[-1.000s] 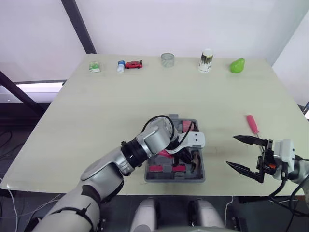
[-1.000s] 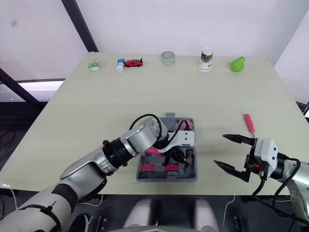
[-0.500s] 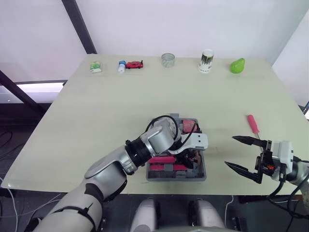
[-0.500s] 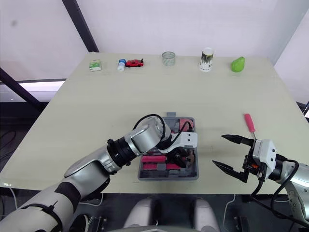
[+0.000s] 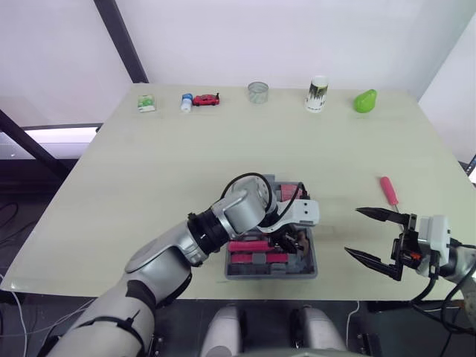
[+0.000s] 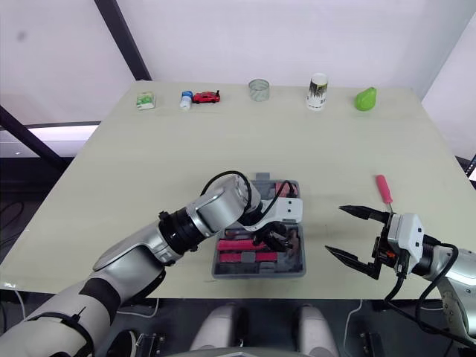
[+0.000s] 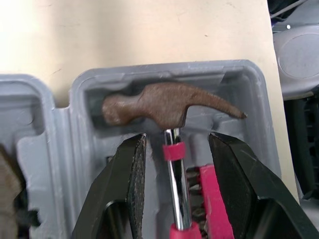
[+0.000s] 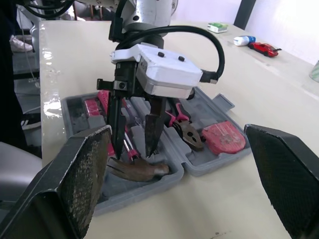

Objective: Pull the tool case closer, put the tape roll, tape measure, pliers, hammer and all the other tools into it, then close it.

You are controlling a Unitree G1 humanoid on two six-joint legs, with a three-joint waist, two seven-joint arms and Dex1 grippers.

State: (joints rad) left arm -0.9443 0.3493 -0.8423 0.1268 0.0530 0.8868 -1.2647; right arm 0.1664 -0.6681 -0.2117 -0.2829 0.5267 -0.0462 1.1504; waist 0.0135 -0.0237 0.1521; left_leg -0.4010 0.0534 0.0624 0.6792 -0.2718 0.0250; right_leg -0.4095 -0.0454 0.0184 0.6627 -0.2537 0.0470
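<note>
Left claw (image 7: 178, 135) spread astride hammer (image 7: 164, 102) handle in case (image 5: 271, 274); right claw (image 5: 352, 231) spread, screwdriver (image 5: 388, 190) near ahead, lying lengthwise away

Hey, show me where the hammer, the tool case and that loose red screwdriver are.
hammer (image 7: 159, 103), left wrist view, on its rusty head
tool case (image 6: 256, 273), right eye view, on its near rim
red screwdriver (image 5: 387, 189), left eye view, on its handle
</note>
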